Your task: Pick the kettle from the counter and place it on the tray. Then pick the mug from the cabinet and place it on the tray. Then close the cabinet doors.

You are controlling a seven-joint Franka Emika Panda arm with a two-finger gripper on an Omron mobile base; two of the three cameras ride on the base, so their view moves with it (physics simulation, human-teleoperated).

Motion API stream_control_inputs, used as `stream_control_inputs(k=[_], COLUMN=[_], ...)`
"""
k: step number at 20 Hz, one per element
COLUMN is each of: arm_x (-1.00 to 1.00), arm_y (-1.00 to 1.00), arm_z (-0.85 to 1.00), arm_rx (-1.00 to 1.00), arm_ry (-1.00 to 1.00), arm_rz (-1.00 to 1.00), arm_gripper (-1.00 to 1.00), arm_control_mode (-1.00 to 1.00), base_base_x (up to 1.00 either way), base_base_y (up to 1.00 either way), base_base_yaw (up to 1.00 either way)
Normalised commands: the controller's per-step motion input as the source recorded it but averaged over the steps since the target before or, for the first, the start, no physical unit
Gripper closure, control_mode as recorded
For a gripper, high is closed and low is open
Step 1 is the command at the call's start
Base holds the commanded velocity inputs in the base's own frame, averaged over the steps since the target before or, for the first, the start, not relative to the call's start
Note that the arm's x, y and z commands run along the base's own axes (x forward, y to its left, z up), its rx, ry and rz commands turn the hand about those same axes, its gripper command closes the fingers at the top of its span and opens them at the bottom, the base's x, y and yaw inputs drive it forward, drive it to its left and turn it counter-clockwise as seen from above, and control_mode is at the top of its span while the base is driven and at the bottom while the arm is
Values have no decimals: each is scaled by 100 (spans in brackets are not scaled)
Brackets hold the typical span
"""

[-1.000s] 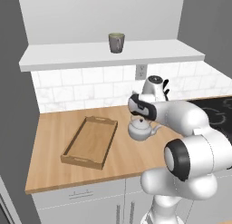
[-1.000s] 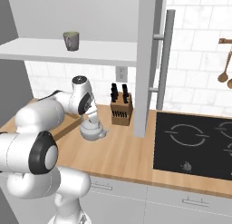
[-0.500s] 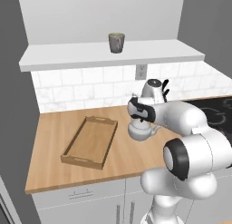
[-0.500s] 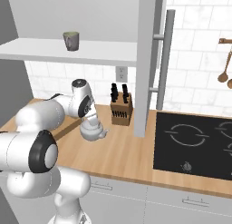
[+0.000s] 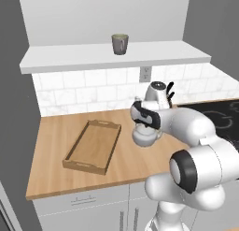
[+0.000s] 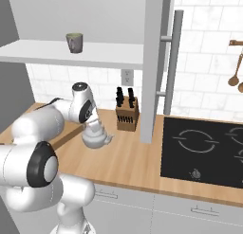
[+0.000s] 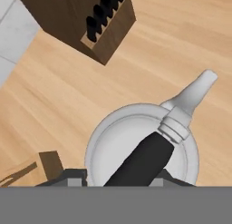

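Jaws straddle the kettle's (image 7: 141, 148) black handle from above, part-way closed; whether they grip it you cannot tell. You see the gripper (image 5: 142, 125) low over the kettle, which sits on the counter (image 5: 51, 146), so no step is finished. At 9 o'clock from the kettle in the left base view lies the tray (image 5: 92, 146), bare. At 2 o'clock in the right base view stands a knife block (image 6: 126, 113). Farthest, at 12 o'clock, the mug (image 5: 119, 43) waits on the cabinet (image 5: 84, 54) shelf, doors (image 6: 154, 62) open. Kettle, mug and door-closing remain.
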Motion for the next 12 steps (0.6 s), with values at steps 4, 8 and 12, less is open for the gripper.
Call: stream_control_inputs(k=[4, 8, 12], arm_x=[-23, -24, -1], arm_y=[18, 20, 31], arm_z=[3, 34, 30], arm_rx=[0, 0, 0], arm_ry=[0, 0, 0], arm_rz=[0, 5, 13], arm_gripper=[100, 100, 100], arm_control_mode=[-100, -100, -100], base_base_x=[0, 0, 0], base_base_y=[0, 0, 0], base_base_yaw=[0, 0, 0])
